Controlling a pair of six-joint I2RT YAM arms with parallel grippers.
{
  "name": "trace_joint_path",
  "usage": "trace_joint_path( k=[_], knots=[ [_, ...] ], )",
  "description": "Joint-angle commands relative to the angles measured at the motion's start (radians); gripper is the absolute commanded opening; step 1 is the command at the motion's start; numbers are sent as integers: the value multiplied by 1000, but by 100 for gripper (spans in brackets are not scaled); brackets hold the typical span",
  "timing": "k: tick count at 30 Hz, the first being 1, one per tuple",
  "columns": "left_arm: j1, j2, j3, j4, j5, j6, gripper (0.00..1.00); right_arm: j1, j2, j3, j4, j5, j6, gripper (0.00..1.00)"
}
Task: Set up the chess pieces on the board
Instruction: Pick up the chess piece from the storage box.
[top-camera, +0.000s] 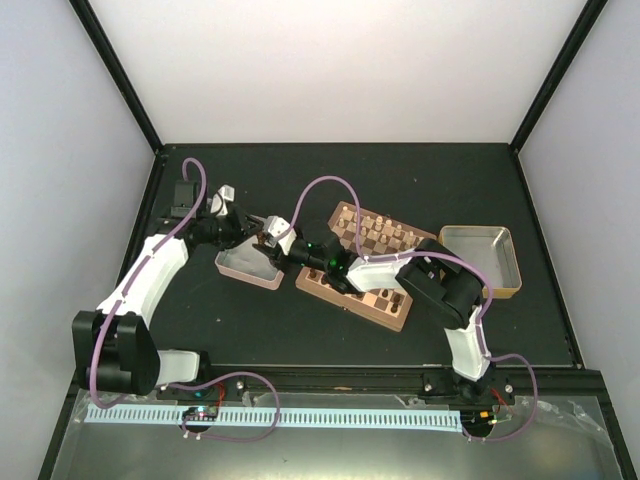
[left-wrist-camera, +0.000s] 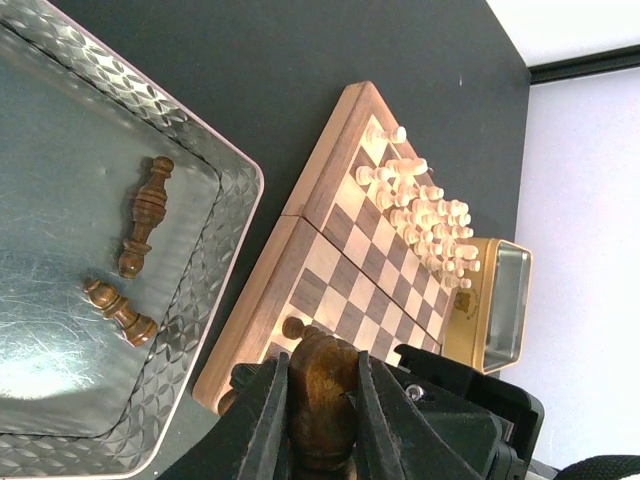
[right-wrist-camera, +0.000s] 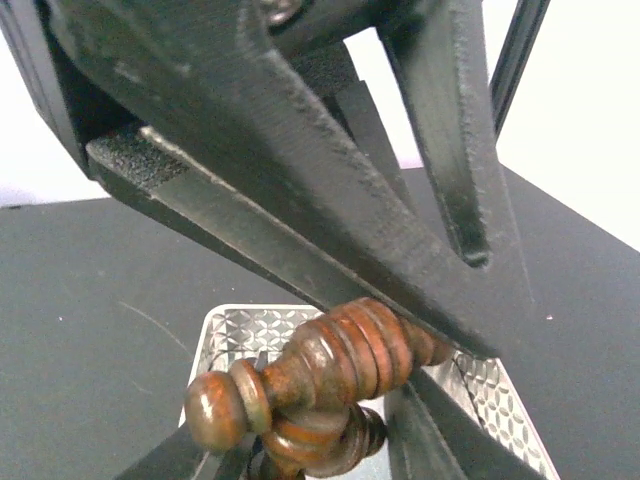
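Note:
The board (top-camera: 330, 288) lies at the centre, with cream chessmen (left-wrist-camera: 425, 212) crowded at its far end and several dark pieces (left-wrist-camera: 293, 327) on near squares. My left gripper (top-camera: 236, 226) hovers above the left metal tray (top-camera: 240, 272), shut on a dark brown chess piece (left-wrist-camera: 325, 385). Two more dark pieces (left-wrist-camera: 143, 215) (left-wrist-camera: 120, 311) lie flat in that tray (left-wrist-camera: 215, 330). My right gripper (top-camera: 272, 236) reaches across the board to the same tray and is shut on a dark brown turned piece (right-wrist-camera: 335, 362). Another dark piece (right-wrist-camera: 325, 440) shows just beneath it.
A second metal tray (top-camera: 500, 285) stands right of the board and also shows in the left wrist view (left-wrist-camera: 512, 300). The two grippers are close together over the left tray. The right arm (top-camera: 430, 280) lies across the board. White walls frame the dark table.

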Motion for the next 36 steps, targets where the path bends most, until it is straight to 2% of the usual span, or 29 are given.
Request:
trace_joint_path(
  k=[1,9,18,20,26,32,36],
  knots=[
    [16,2,1,0,33,-15,9,-3,12,-5,102,31,-21,31],
    [42,-1,21,15,22,-18,8,4,8,11,59,9,8,12],
    [80,-3,36,16,-74,27,7,7,8,70,-100,-8,48,8],
    [81,-5,36,6,-122,51,7,7,6,102,-176,1,67,11],
    [83,-10,11,-4,-254,90,7,8,25,202,-417,28,129,31],
    [82,-51,-9,8,-256,113,7,6,28,219,-483,64,191,51],
    [82,-86,-45,63,-205,135,7,6,-18,235,-538,72,291,55]
  ],
)
